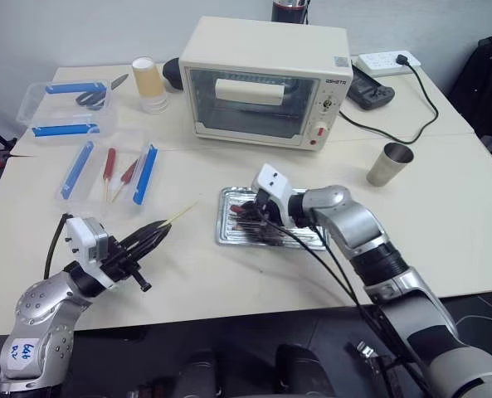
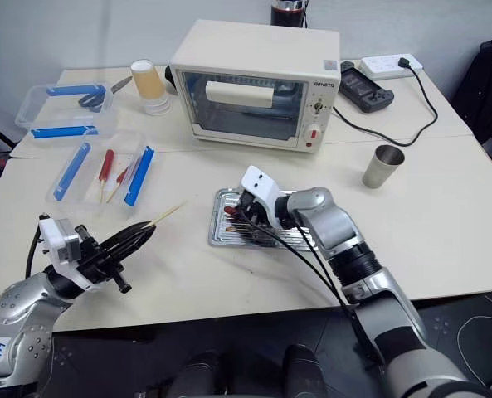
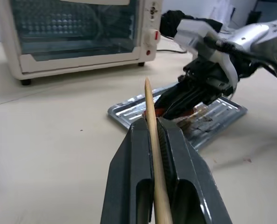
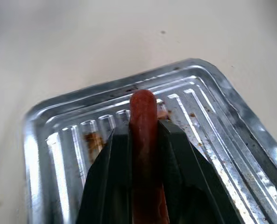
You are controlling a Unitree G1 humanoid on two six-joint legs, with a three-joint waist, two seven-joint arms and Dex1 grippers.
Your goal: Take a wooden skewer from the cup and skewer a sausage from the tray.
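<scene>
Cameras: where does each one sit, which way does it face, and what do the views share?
Left eye and right eye: on the head, looking forward and down at the table; both arms show.
Left wrist: along the left gripper, shut on the wooden skewer, facing the tray and the oven.
Right wrist: along the right gripper, shut on the sausage, looking down at the tray.
Shared: the tray shows in all four; the left wrist view also catches the right gripper.
</scene>
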